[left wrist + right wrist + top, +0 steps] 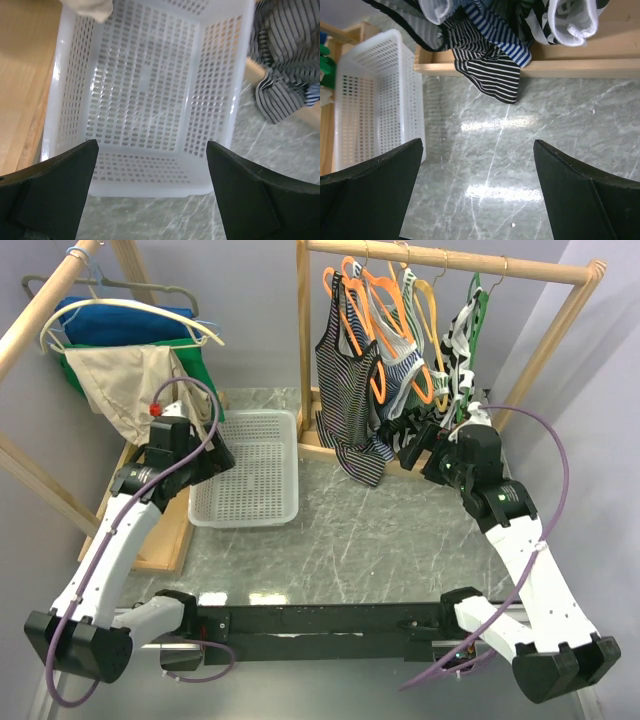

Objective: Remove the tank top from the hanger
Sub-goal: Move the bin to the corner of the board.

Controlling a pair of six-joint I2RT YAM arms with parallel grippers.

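A dark, thinly striped tank top point(345, 390) hangs on an orange hanger point(352, 288) at the left end of the wooden rail point(450, 260). Its hem drapes over the rack's base bar point(580, 67), and the striped hem point(490, 70) shows in the right wrist view. My right gripper point(410, 452) point(479, 142) is open and empty above the marble table, just right of the hanging hem and below the clothes. My left gripper point(222, 458) point(152, 145) is open and empty over the near rim of the white basket point(145, 90), well left of the tank top point(285, 60).
Several other tops on orange and green hangers point(440, 330) crowd the rail to the right. On the left stands a second rack with blue, green and beige cloths point(130, 360). The white basket point(245, 470) sits between the racks, on the grey marble table point(370, 540).
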